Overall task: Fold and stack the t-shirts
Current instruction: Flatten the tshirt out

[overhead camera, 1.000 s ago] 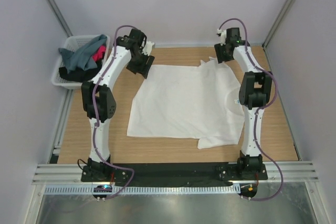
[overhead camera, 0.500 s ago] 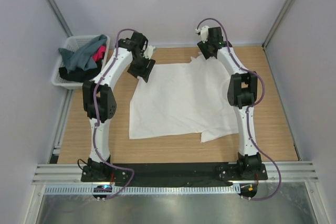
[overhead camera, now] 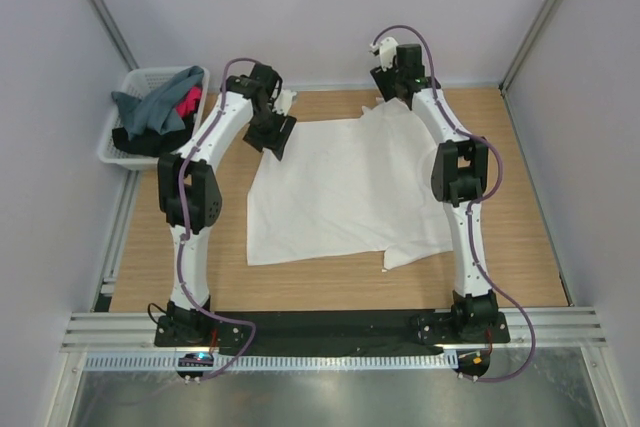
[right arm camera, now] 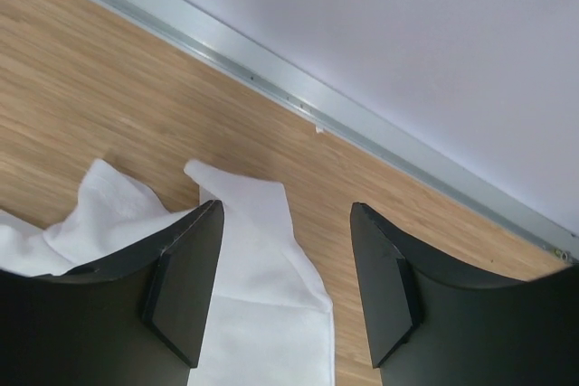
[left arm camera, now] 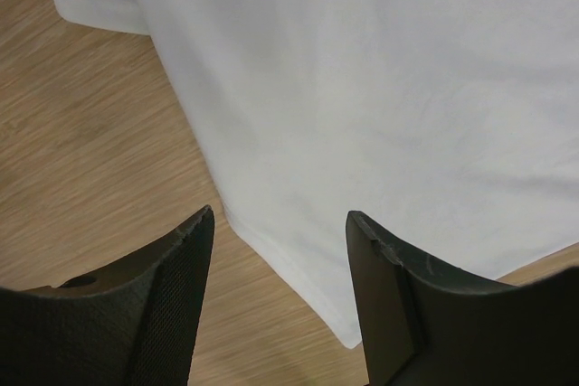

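While the white t-shirt (overhead camera: pixel 340 187) lies spread on the bench (overhead camera: pixel 520 177), both arms hang over its far edge. The left gripper (left arm camera: pixel 279 214) is above the far left corner and the right gripper (right arm camera: pixel 286 207) above a rumpled flap, each spread and pinching nothing. I'd have each close right at the cloth's edge, then lift evenly together. The basket (overhead camera: pixel 112 137), well apart to the left, holds a heaped grey-teal shirt (overhead camera: pixel 150 107), pink-red shirt (overhead camera: pixel 188 100) and black shirt (overhead camera: pixel 150 142).
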Robot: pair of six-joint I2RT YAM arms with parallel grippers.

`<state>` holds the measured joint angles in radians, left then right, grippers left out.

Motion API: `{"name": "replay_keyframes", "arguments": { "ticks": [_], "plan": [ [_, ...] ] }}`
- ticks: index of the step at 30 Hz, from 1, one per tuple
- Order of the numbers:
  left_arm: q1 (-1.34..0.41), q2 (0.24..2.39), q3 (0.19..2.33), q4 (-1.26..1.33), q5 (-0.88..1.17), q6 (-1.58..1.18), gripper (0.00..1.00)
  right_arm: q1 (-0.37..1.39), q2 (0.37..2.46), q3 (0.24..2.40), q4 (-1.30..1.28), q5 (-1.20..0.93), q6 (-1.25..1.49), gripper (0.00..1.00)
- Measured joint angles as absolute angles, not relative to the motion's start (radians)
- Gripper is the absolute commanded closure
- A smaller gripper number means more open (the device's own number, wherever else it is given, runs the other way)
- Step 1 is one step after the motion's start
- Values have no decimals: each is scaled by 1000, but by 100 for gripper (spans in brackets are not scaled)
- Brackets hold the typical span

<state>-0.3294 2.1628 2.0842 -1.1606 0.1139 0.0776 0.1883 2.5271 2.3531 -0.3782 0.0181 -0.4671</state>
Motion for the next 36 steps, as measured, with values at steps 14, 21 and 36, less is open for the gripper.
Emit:
{"name": "replay_keyframes", "arguments": {
  "ticks": [14,21,36],
  "plan": [
    [-342,2165,2057,-1162,118,77,39,247,2667,2448,-333,-22,-452,35],
    [-348,2165,2051,-1161,117,77,39,249,2685,2448,-323,-5,-453,35],
    [-354,2165,2051,-1161,116,75,39,214,2685,2410,-284,51,-459,39]
  ]
}}
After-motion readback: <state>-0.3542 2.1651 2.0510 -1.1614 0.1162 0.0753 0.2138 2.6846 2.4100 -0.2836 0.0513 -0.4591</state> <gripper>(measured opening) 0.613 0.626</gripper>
